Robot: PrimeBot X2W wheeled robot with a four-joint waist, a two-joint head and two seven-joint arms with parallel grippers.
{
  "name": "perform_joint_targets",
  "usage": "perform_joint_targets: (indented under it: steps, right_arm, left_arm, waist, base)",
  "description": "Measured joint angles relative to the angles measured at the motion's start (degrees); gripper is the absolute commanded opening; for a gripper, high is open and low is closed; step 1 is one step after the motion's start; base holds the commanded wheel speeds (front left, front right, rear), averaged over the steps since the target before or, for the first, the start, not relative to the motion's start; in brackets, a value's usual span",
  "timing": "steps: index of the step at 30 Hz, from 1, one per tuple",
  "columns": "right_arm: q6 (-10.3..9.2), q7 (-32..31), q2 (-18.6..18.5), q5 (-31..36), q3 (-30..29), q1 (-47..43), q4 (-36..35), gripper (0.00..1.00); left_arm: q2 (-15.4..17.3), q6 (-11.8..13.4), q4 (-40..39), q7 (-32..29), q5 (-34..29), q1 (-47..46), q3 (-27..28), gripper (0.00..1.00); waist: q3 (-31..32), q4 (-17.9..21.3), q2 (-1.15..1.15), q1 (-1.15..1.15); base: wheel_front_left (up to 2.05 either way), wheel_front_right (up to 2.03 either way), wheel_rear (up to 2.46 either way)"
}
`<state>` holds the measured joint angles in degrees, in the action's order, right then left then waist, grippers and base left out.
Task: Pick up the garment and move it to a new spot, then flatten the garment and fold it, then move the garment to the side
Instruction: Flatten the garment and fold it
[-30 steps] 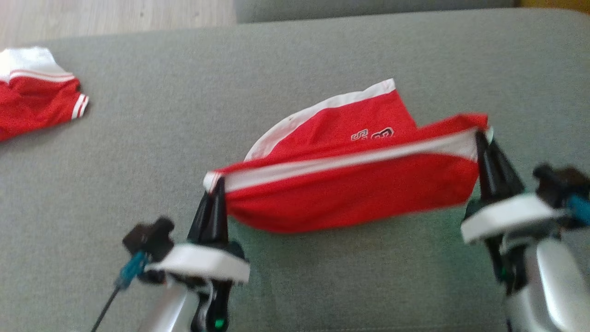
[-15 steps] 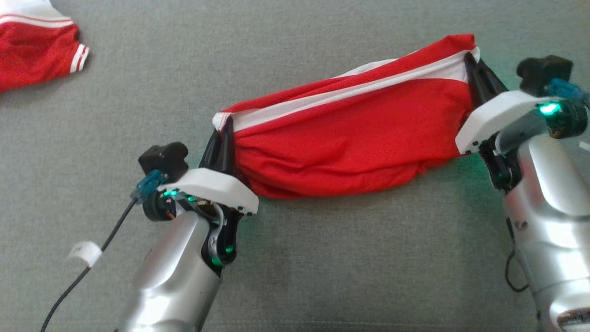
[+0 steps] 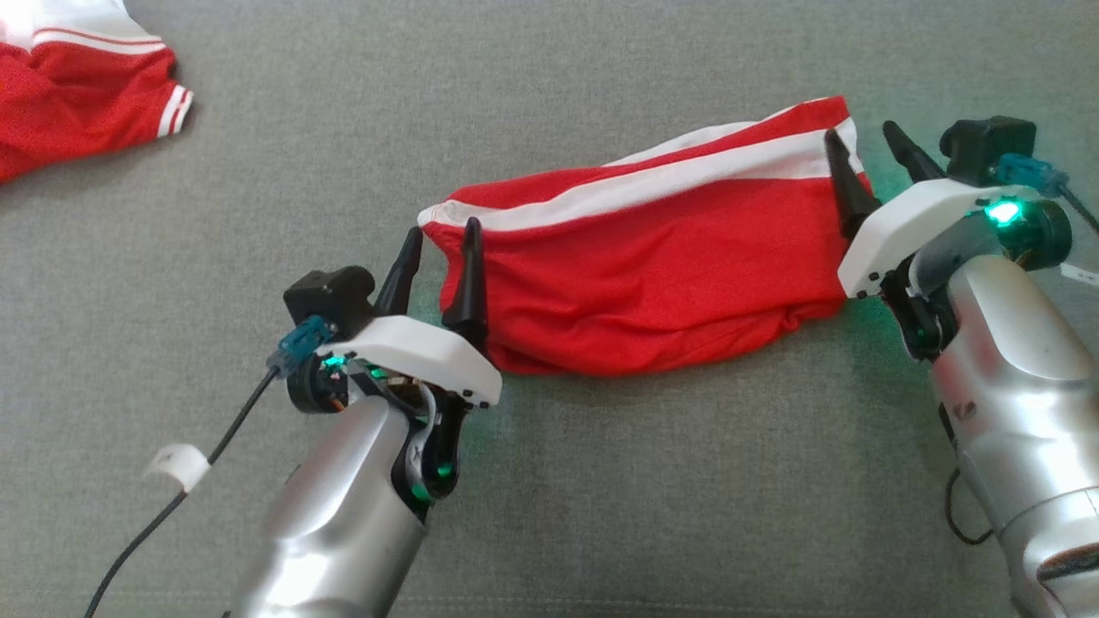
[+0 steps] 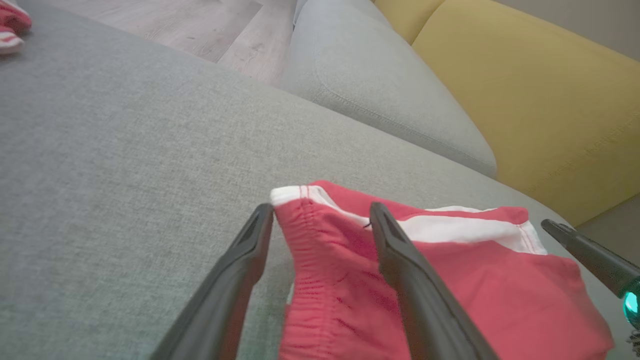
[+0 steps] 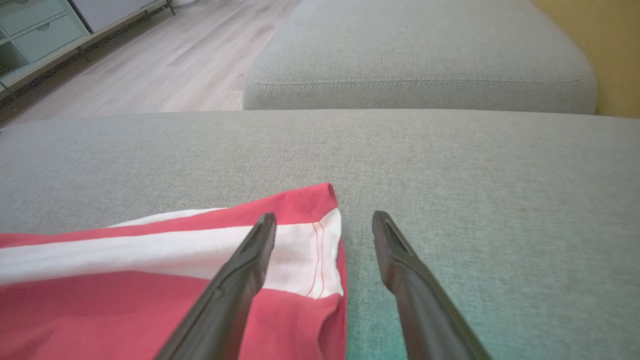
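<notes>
Head view: rumpled red-and-white garment

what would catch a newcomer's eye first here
The red garment with a white stripe, lying bunched across the middle of the grey cushion. The left gripper and right gripper sit at its two ends, jaws open. Another red-and-white garment lies at the head view's upper left.

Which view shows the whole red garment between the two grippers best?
The head view: the red garment lies there end to end on the grey cushion, with both ends and the white stripe visible. The left wrist view catches its left end, the right wrist view its right end with the white band.
</notes>
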<state>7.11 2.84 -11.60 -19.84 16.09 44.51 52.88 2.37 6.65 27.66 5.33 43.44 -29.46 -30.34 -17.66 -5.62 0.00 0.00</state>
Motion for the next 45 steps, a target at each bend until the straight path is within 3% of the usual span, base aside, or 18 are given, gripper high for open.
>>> perform_joint_targets:
  steps: [9,14,24,32,43,44,45]
  right_arm:
    - [0.00,2.7,-0.2,-3.0,3.1,1.1,2.4,1.00]
    - [0.00,2.8,-1.7,-5.3,4.9,0.4,3.1,1.00]
    - [0.00,-1.5,-3.3,-10.7,7.2,-6.1,5.7,1.00]
    - [0.00,-5.1,-3.8,-14.1,7.2,-6.5,8.4,1.00]
    - [0.00,-10.0,-3.2,-18.6,8.0,-5.1,9.8,1.00]
    - [0.00,-10.3,-3.1,-18.7,8.6,-5.0,9.3,0.90]
    - [0.00,-10.5,-2.8,-19.0,9.3,-4.9,8.9,0.54]
  left_arm:
    - [4.1,1.1,-6.0,0.8,-2.2,3.6,-1.2,1.00]
    - [8.2,2.0,-10.8,2.6,-3.8,8.1,-1.2,1.00]
    - [13.2,6.6,-18.2,6.7,-5.8,17.7,1.3,1.00]
    - [14.6,9.5,-21.4,7.8,-6.1,22.3,4.2,1.00]
    - [14.9,10.0,-22.9,8.4,-6.1,22.8,5.1,1.00]
    - [14.9,10.0,-22.9,8.4,-6.1,22.8,5.1,1.00]
    - [14.9,10.0,-22.9,8.4,-6.1,22.8,5.3,1.00]
  waist:
    - [3.6,0.3,0.00,0.00]
    - [7.0,0.2,0.00,-0.01]
    - [12.2,-1.1,0.00,-0.02]
    - [10.8,-3.6,0.00,0.00]
    - [8.3,-6.6,0.00,0.00]
    - [8.2,-6.7,0.00,0.00]
    - [8.1,-6.8,0.00,0.00]
  base:
    - [0.00,0.00,0.00]
    - [0.00,0.00,0.00]
    - [0.00,0.00,0.00]
    - [0.00,0.00,0.00]
    - [0.00,0.00,0.00]
    - [0.00,0.00,0.00]
    - [0.00,0.00,0.00]
